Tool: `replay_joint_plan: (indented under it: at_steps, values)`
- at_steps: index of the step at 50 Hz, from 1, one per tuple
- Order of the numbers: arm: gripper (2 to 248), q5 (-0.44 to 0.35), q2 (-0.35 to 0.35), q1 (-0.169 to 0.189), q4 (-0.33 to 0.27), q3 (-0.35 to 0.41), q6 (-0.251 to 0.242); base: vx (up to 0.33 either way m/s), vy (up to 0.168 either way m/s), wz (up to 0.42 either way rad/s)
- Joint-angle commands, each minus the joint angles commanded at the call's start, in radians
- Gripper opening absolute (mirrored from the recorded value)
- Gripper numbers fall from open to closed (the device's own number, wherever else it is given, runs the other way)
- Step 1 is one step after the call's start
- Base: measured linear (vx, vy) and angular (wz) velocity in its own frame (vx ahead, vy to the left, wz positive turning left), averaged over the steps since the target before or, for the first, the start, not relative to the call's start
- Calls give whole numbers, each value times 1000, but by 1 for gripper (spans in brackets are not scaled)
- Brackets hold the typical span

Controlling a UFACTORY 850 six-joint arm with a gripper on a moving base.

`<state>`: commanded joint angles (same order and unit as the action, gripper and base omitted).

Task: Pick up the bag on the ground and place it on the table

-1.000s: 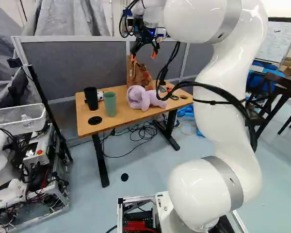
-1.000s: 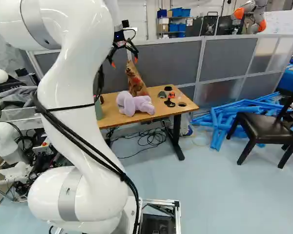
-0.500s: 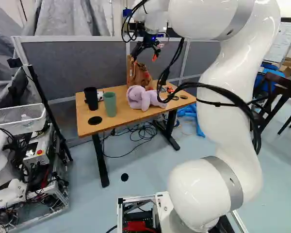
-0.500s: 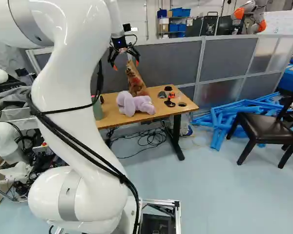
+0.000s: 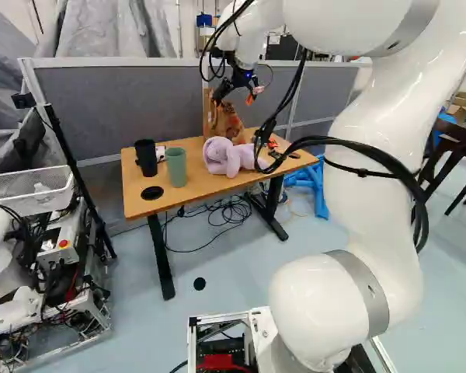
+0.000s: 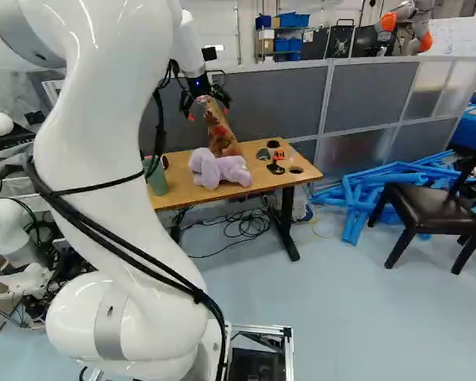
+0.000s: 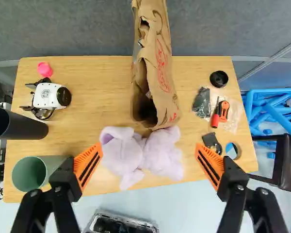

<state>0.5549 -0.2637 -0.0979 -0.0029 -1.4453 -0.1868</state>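
Brown-paper, red-printed tall bag (image 7: 160, 63): set on the light-wood worktop (image 7: 102, 87) by the middle of the far edge, in front of the grey fabric partition (image 6: 285, 99). State of the black two-fingered gripper (image 6: 209, 113) — spread wide, orange pads (image 7: 87, 167) well apart, above the worktop. Located on the worktop below, between the fingers in the wrist view: lavender plush toy (image 7: 121, 158), lying just ahead of the bag. At the left end: dark cylindrical cup (image 5: 146, 157) and, toward the near left corner, green cylindrical cup (image 5: 175, 167). Toward the far left corner: white-and-black compact device (image 7: 49, 96), just beside a pink round object (image 7: 44, 69). Toward the right edge: red-and-black screwdriver (image 7: 216, 115) — near a black round cap (image 7: 218, 78) by the far right corner.
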Motion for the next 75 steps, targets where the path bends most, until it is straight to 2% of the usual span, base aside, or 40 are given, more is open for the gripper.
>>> replay_joint_plan:
  at_steps: [22, 56, 75]
  values:
    - [247, -261, 99, 18, 1, 248, 34, 0, 0, 0]
    - [247, -725, 276, 50, 1, 689, 95, 0, 0, 0]
    - [247, -943, 358, 65, 2, 897, 123, 0, 0, 0]
